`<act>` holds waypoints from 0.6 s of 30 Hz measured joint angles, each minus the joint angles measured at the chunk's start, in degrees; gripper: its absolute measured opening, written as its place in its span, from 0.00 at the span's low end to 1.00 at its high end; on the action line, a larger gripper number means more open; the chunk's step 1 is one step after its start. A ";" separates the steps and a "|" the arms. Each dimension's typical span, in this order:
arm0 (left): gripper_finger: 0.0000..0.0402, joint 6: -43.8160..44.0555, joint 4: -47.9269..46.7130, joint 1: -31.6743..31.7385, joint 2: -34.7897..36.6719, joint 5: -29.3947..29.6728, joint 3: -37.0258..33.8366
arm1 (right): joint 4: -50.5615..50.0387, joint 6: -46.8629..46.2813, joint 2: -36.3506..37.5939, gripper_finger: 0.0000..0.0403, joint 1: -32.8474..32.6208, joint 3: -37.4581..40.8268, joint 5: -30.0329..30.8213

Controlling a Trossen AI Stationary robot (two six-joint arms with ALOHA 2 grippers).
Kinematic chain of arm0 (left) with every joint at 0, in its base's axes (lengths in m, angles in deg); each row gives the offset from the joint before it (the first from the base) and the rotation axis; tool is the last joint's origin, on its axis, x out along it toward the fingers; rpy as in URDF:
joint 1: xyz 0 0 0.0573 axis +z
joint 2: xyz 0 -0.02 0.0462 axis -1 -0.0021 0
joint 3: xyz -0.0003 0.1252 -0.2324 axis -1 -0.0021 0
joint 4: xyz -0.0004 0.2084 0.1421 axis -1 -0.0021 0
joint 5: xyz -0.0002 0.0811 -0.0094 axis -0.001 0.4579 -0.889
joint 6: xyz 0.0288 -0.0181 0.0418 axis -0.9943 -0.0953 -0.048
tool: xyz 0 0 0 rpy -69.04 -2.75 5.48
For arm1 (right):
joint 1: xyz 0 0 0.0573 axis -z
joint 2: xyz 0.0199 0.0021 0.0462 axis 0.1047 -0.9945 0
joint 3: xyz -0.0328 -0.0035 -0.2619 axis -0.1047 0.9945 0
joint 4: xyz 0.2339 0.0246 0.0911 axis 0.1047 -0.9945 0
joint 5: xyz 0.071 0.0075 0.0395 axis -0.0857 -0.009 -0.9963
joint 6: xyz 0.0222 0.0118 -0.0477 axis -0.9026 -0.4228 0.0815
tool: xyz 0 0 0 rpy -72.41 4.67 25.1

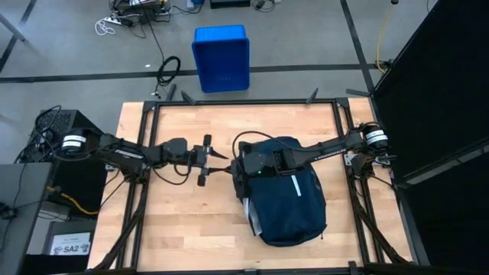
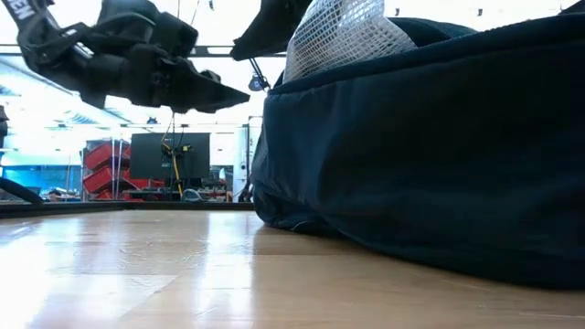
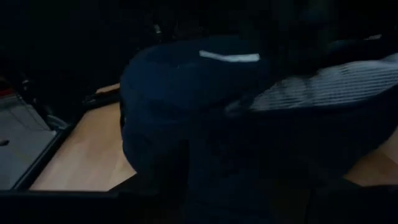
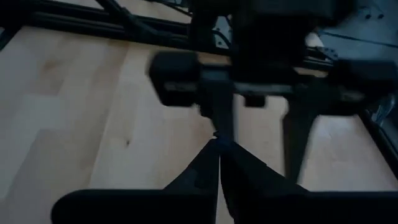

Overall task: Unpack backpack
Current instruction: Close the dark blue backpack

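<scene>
Tugging is the risk: the backpack (image 1: 286, 191) lies toward the worktop's (image 1: 168, 229) right edge, the shut right tool (image 4: 219, 144) pinching something tiny, perhaps a zipper pull, that could slip; the left tool (image 1: 219, 160) waits half-open beside it

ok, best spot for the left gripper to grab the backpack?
Probably the raised edge at the backpack's left end, where white mesh sticks up. It faces the left gripper, so come in level from the left. The rest is rounded, slack fabric with little to pinch. The right gripper, shut, sits over that same end, so leave it room.
</scene>
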 joint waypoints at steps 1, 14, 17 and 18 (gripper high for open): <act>0.41 0.48 0.46 0.72 -1.10 -0.65 0.22 | -0.12 -0.28 0.00 0.00 -0.15 0.00 -0.07; 0.45 4.85 4.56 5.94 -14.02 -13.80 7.25 | -2.02 -1.63 -0.02 0.00 -0.78 -0.02 -0.13; 0.51 5.30 4.96 6.34 -14.18 -15.30 8.19 | -2.35 -1.89 -0.02 0.00 -0.78 -0.02 -0.29; 0.53 5.49 5.09 6.37 -13.95 -15.37 8.21 | -2.50 -1.89 -0.02 0.00 -0.78 -0.02 -0.35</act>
